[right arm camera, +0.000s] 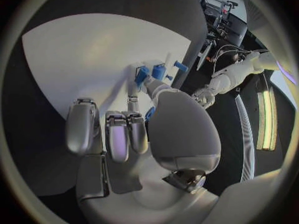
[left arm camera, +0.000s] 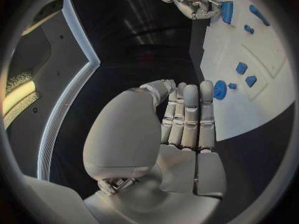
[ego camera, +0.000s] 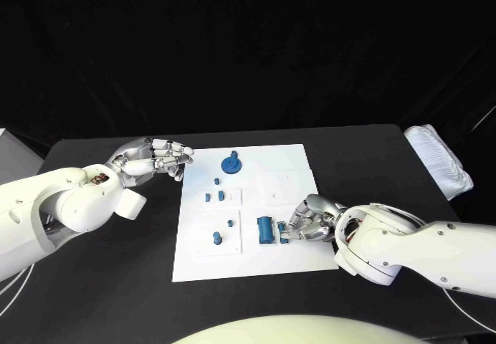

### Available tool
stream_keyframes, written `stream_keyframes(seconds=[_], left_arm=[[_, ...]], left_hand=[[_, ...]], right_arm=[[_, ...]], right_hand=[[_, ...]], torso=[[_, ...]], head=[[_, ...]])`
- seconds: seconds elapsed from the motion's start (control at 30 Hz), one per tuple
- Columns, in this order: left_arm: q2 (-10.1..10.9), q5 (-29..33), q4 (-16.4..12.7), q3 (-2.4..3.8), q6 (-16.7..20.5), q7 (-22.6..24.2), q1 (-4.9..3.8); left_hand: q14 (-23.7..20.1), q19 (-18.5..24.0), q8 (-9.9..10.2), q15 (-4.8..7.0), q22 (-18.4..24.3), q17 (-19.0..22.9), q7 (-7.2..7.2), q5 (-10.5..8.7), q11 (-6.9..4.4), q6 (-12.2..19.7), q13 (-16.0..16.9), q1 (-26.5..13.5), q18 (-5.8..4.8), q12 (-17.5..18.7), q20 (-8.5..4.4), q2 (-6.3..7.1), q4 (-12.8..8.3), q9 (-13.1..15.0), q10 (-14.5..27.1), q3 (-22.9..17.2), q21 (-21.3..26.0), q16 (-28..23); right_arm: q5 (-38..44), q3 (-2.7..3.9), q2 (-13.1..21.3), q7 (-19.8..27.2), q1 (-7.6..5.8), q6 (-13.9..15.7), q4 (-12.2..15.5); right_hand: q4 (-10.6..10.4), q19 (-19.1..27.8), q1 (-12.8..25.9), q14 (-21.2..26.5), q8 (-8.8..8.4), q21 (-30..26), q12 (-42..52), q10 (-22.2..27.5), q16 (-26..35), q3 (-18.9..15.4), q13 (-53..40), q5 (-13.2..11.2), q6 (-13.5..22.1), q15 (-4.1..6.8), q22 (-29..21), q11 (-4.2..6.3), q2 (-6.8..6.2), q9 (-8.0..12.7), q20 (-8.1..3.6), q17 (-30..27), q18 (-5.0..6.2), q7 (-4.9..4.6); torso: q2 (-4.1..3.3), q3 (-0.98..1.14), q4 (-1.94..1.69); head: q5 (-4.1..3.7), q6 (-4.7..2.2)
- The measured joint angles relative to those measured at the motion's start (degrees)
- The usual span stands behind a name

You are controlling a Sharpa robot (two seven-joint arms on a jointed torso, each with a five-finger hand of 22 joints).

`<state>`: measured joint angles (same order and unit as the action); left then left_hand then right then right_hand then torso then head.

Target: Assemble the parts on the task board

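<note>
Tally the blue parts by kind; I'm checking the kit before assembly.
Round blue disc: 1
Rectangular blue block: 1
Small blue pieces: 6, one of them at the right hand
Total: 8

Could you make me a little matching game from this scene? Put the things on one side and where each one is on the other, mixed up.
Things:
1. left robot hand
2. right robot hand
3. round part
4. white pad

Places:
A. at the table's right edge, off the board
B. on the board's far end
C. beside the board's far left corner, holding nothing
D. over the board's near right part, fingers at the small blue piece beside the long block

Pairs: 1-C, 2-D, 3-B, 4-A
</note>
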<state>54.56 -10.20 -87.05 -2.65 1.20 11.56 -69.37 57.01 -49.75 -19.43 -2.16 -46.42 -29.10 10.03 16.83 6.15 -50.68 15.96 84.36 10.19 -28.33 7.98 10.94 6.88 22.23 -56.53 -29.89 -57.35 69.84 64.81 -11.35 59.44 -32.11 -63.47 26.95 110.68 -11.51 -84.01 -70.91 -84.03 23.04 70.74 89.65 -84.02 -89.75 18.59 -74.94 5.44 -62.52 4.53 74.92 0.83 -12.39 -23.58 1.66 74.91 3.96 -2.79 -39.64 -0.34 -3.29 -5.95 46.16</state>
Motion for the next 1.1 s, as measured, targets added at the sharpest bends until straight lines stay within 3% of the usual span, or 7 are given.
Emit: stream_keyframes(seconds=[0.4, 1.1], left_arm=[[0.04, -0.03, 0.01, -0.01, -0.03, -0.25, 0.00], [0.04, -0.07, 0.01, -0.01, -0.14, -0.47, 0.00]], left_hand=[[0.00, 0.00, 0.00, 0.00, -0.06, -0.05, 0.00, 0.00, 0.00, 0.00, 0.00, 0.24, 0.00, -0.25, 0.00, -0.24, -0.41, 0.08, 0.00, -0.41, 0.00, 0.00], [0.00, 0.00, 0.00, 0.00, -0.11, -0.03, 0.00, 0.00, 0.00, 0.00, 0.00, 0.47, 0.00, -0.25, 0.00, -0.47, -0.57, 0.14, 0.00, -0.57, -0.19, 0.00]], right_arm=[[1.29, 0.05, -0.28, -0.02, -0.06, -1.65, -0.60], [2.04, 0.10, -2.47, 0.96, -0.10, -1.19, -3.87]], right_hand=[[-0.41, 0.00, 0.25, 0.00, 0.00, 0.00, 0.00, 0.00, 0.00, -0.88, 0.01, 0.00, 0.00, 0.00, -0.01, 0.00, -0.37, 0.15, 0.00, 0.00, 0.00, 0.00], [-1.31, 0.00, 0.87, 0.00, 0.02, 0.28, 0.00, 0.00, 0.00, -1.43, 0.02, -0.28, -0.01, -0.01, 0.01, 0.00, -0.05, 0.33, 0.00, 0.00, 0.00, -0.01]], torso=[[-0.01, 0.01, 0.01], [-0.03, 0.00, -0.02]], head=[[0.01, 0.02], [-0.01, 0.05]])
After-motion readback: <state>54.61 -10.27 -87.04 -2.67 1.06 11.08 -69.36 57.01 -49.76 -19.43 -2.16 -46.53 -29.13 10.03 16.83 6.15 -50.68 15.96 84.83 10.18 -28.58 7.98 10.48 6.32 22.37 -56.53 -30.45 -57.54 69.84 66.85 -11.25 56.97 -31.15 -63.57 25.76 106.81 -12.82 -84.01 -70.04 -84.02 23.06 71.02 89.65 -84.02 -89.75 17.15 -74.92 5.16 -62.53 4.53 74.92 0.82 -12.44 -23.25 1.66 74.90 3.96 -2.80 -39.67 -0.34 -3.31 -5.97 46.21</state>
